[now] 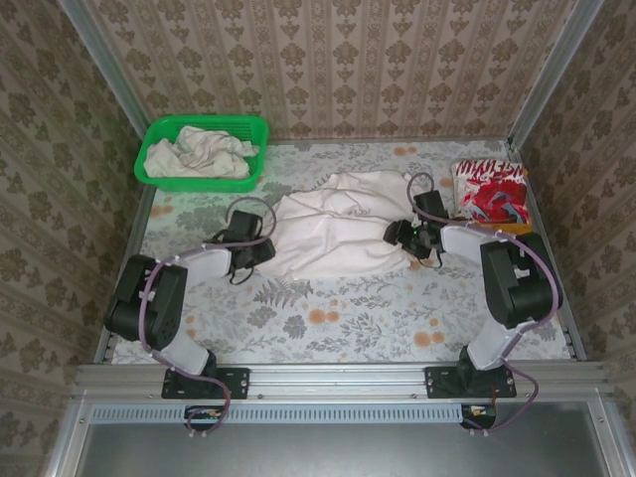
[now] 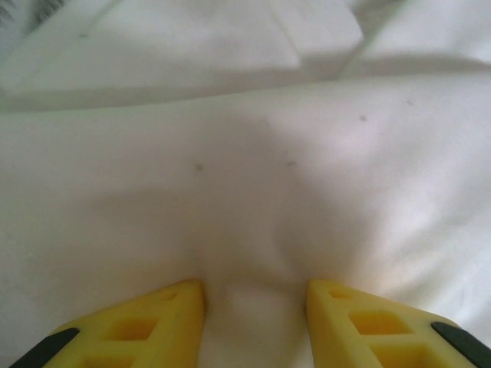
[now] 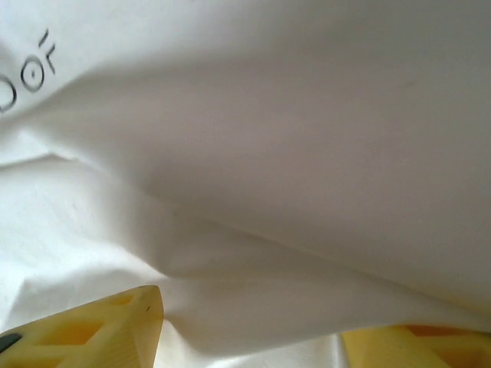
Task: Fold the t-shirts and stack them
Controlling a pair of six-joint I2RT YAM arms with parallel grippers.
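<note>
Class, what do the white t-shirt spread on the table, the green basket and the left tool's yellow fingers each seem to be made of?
White t-shirt: soft matte cloth, probably cotton; it drapes and creases. Green basket: likely moulded plastic, smooth and evenly coloured, with mesh walls. Fingers of the left tool: seemingly hard yellow plastic, matte, with hollow cut-outs.

Your stock: off-white t-shirt [image 1: 333, 224] with dark lettering, red-and-white patterned t-shirt [image 1: 489, 192], green basket [image 1: 209, 121], pale floral table [image 1: 348, 318] with orange blooms.
</note>
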